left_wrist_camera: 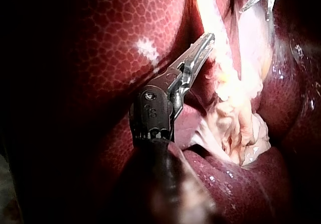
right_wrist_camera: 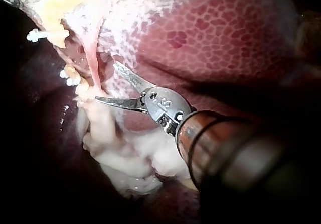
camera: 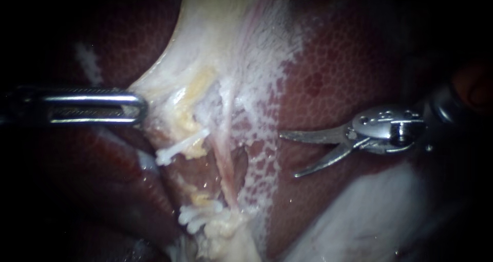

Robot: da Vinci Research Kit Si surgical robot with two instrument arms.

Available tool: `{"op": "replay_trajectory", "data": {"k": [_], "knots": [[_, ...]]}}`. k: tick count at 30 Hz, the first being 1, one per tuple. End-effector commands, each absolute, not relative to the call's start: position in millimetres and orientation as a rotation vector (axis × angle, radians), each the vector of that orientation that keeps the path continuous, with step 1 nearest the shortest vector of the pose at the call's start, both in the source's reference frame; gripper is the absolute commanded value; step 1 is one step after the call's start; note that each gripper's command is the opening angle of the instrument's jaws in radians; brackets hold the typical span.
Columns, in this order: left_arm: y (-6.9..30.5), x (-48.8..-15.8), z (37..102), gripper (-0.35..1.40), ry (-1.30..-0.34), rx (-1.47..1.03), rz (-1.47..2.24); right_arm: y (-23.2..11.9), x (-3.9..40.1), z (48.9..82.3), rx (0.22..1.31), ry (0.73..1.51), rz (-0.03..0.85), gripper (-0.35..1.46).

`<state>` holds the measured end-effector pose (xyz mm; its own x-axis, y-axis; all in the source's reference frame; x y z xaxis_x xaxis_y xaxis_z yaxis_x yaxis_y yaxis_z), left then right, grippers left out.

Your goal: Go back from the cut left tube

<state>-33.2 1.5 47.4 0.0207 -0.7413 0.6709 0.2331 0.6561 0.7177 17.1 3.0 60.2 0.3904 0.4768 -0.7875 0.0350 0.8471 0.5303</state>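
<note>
Two instruments. Left instrument jaws pinch pale tissue; right instrument blades spread, empty, over liver, well apart from clipped tube.

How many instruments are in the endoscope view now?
2. Left instrument at the view's left, gripping pale tissue; right instrument at the right, blades open over the liver. No others visible.

A surgical bench, shown by exposed liver and the right instrument.
</note>
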Motion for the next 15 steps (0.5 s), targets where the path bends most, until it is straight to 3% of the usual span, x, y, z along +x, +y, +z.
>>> {"op": "replay_trajectory", "data": {"k": [1, 15], "knots": [[1.5, -33.2, 47.4, -0.35, -1.350, 0.473, -0.801, 3.0, 17.1, 60.1, 0.498, 1.142, 0.291, 1.20], [1.5, -33.5, 47.5, -0.35, -1.350, 0.472, -0.801, 2.4, 17.4, 58.5, 0.304, 1.099, 0.259, 1.30]]}}
